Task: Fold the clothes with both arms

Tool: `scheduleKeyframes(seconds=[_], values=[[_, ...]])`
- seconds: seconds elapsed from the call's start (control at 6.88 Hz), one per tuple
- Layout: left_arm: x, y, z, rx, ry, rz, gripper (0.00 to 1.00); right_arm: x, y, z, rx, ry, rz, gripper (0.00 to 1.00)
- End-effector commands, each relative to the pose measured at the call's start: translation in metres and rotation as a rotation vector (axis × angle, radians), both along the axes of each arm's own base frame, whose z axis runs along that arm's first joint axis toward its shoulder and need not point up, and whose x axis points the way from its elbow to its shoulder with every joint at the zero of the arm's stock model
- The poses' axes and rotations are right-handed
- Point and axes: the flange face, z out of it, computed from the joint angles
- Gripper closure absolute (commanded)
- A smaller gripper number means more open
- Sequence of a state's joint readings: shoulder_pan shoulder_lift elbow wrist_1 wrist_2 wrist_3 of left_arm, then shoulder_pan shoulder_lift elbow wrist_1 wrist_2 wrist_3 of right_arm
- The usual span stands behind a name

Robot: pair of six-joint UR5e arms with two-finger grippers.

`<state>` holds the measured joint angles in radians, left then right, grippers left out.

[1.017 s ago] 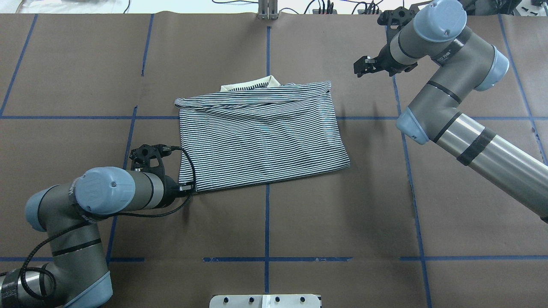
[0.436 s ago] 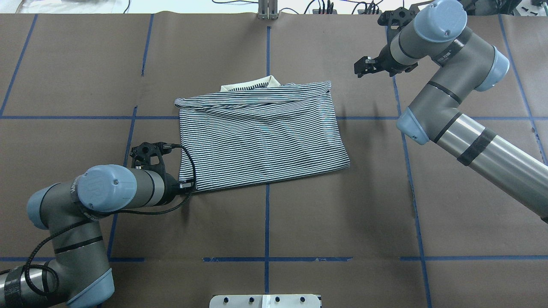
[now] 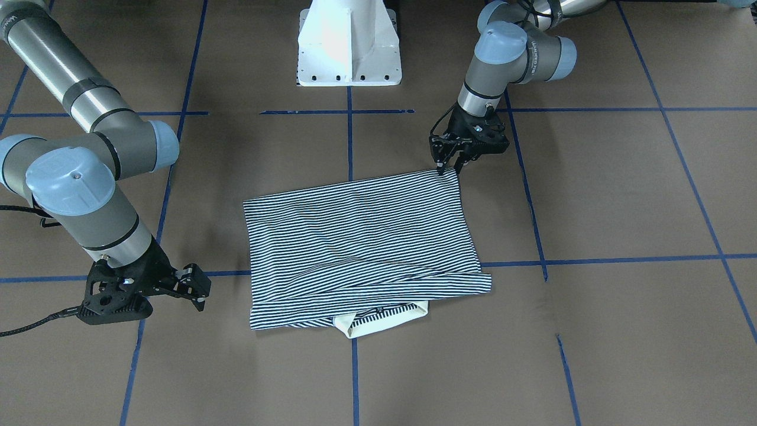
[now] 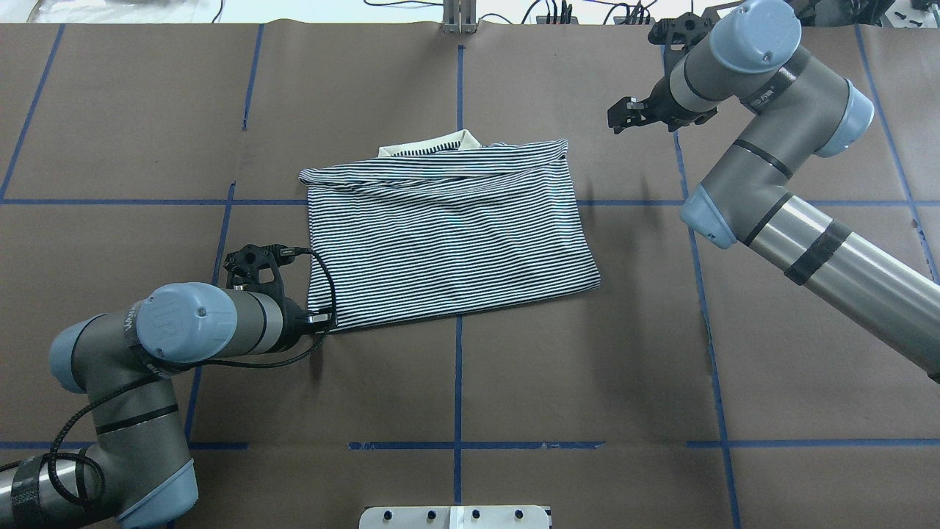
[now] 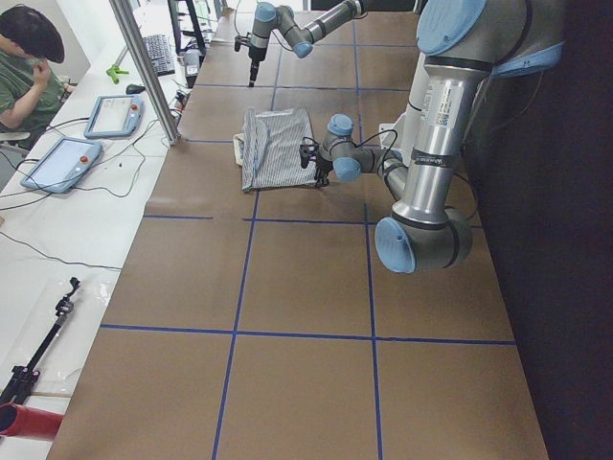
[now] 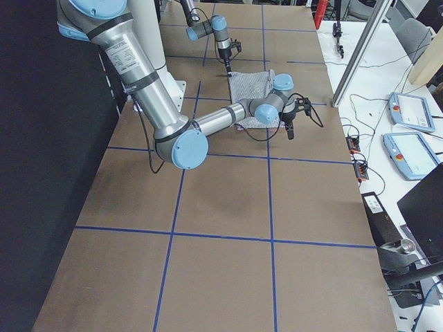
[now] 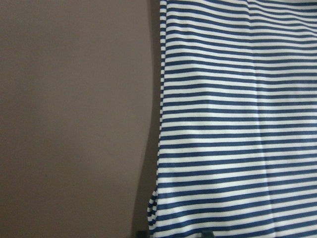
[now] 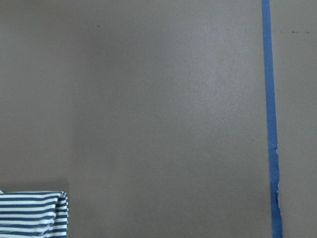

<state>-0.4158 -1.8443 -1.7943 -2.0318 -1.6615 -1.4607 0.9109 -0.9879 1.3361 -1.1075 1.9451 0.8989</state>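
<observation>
Lighting bright, even, overhead; shadows on the counter [image 4: 587, 367] soft. Glare on white pedestal [image 3: 349, 41]. Wrist views slightly soft.

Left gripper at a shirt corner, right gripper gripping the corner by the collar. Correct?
No. The right gripper grips nothing: the overhead view shows it off to the side of the shirt, bare table between it and the corner by the collar. The left gripper is at a shirt corner, as you say.

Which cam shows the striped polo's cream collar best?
Exterior front-facing: the cream collar pokes out unobstructed at the striped polo shirt's near edge. Overhead shows a thin strip; side views make it tiny; wrist views miss it.
</observation>
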Motion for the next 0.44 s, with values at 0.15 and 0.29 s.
scheduleKeyframes(seconds=[0.15,0.29], values=[[-0.003,-0.001,-0.005,0.012,0.008,0.000,1.00,0.000,0.000,0.001,0.000,0.000,0.000,0.00],[-0.012,-0.010,-0.005,0.018,0.006,-0.015,1.00,0.000,0.000,0.001,-0.001,0.000,0.001,0.00]])
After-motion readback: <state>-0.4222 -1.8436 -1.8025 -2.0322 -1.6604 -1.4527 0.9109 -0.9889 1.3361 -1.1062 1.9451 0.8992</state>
